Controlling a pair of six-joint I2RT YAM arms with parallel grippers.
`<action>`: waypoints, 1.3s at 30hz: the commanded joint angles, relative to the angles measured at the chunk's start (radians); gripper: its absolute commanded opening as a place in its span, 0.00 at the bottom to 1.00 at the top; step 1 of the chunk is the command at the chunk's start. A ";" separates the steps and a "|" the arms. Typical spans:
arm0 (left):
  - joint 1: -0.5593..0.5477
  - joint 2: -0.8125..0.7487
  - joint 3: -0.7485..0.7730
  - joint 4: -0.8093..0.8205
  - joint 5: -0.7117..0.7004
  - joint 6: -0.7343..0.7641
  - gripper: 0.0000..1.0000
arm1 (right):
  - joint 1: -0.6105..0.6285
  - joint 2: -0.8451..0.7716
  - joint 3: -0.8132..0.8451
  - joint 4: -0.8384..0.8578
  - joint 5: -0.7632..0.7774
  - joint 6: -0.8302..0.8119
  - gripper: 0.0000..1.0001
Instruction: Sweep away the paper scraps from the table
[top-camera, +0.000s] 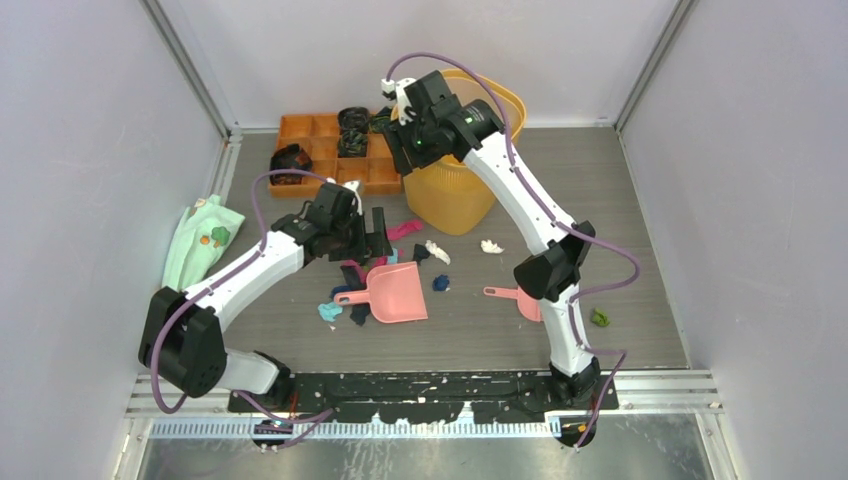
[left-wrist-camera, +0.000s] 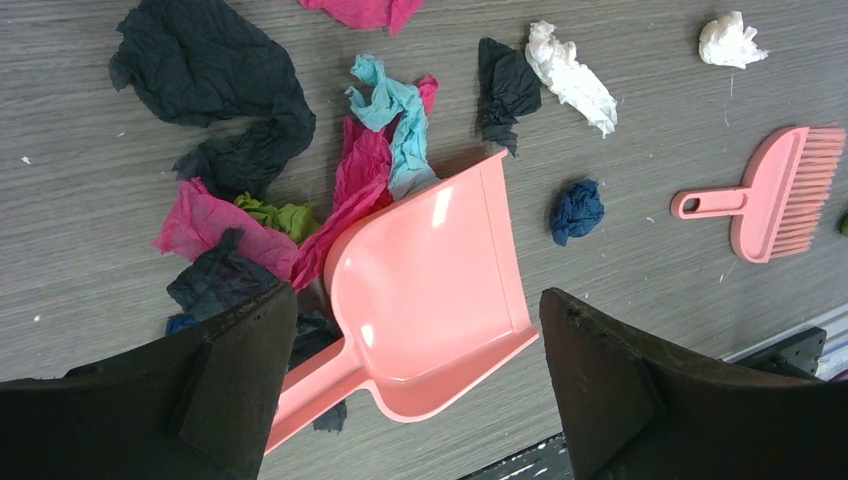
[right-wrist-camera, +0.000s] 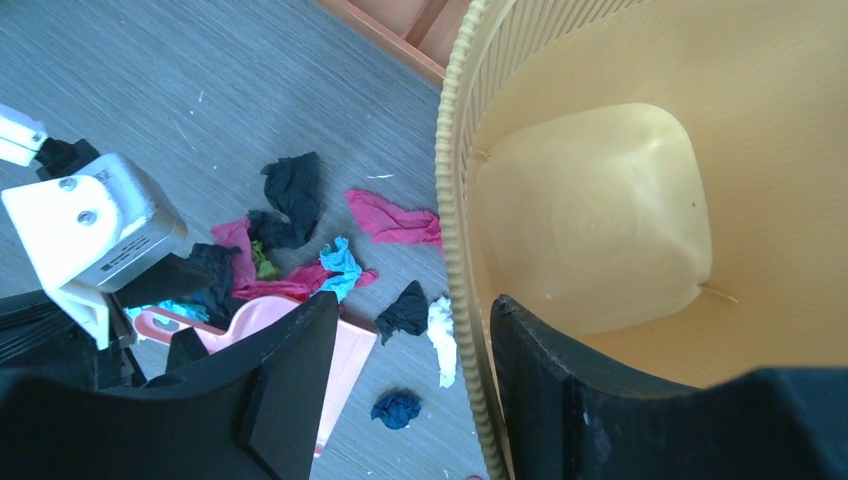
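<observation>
Paper scraps lie scattered on the table (top-camera: 620, 220): magenta (left-wrist-camera: 365, 170), teal (left-wrist-camera: 395, 105), black (left-wrist-camera: 215, 70) and green (left-wrist-camera: 280, 215) bits bunch around the handle end of the pink dustpan (left-wrist-camera: 430, 290). White bits (left-wrist-camera: 570, 75) and a dark blue one (left-wrist-camera: 577, 210) lie to the side, and a green one (top-camera: 599, 318) sits far right. My left gripper (left-wrist-camera: 416, 295) hangs open above the dustpan, holding nothing. My right gripper (right-wrist-camera: 413, 305) is open and empty, its jaws either side of the yellow bin's rim (right-wrist-camera: 455, 200).
The pink brush (top-camera: 515, 300) lies by the right arm. The yellow bin (top-camera: 455, 190) stands at the back, with an orange compartmented tray (top-camera: 320, 150) to its left. A mint-green cloth (top-camera: 200, 240) lies at the left wall. A metal rail (top-camera: 430, 385) runs along the near edge.
</observation>
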 joint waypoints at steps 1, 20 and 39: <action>0.003 -0.017 0.006 0.036 0.013 -0.014 0.92 | 0.007 -0.109 0.031 0.009 0.030 0.005 0.64; 0.003 -0.122 0.049 -0.051 -0.094 0.025 1.00 | 0.007 -0.832 -0.692 0.483 0.790 0.143 0.83; 0.002 -0.185 -0.011 -0.088 0.060 0.012 1.00 | -0.025 -1.404 -1.881 0.220 0.544 1.507 1.00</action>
